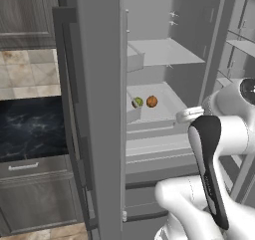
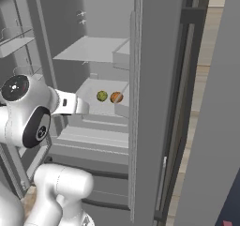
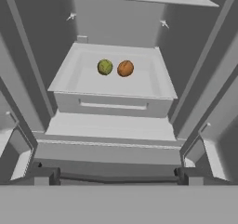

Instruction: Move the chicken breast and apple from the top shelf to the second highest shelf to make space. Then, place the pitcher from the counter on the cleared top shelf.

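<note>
1. The chicken breast (image 3: 125,68), an orange-brown lumpy ball, sits on a pale grey shelf (image 3: 153,86) inside the open fridge, around the middle of that slab.
2. The apple (image 3: 105,67), round and yellow-green, rests on the same shelf just beside the chicken breast, with a thin gap between the 2; in the hand view it is the left one of the pair.
3. In the left base view the apple (image 1: 138,102) lies near the shelf's left edge and the chicken breast (image 1: 152,101) to its right; in the right base view the apple (image 2: 101,96) is again on the left and the chicken breast (image 2: 116,97) on the right.
4. Above them, well apart, hangs a bare grey slab, the higher shelf (image 1: 164,52).
5. Below the shelf carrying the food, a drawer front (image 3: 114,106) closes off the space, and a flatter ledge (image 3: 111,125) lies under that.
6. The pincer (image 2: 84,107) is at the fridge opening, in front of the shelf with the food and short of it; its jaws are spread wide and grasp nothing.
7. The fridge door (image 1: 99,109) stands open, edge-on to the left base view.
8. The black veined counter (image 1: 30,127) lies left of that door, over grey cabinets (image 1: 35,194).
</note>
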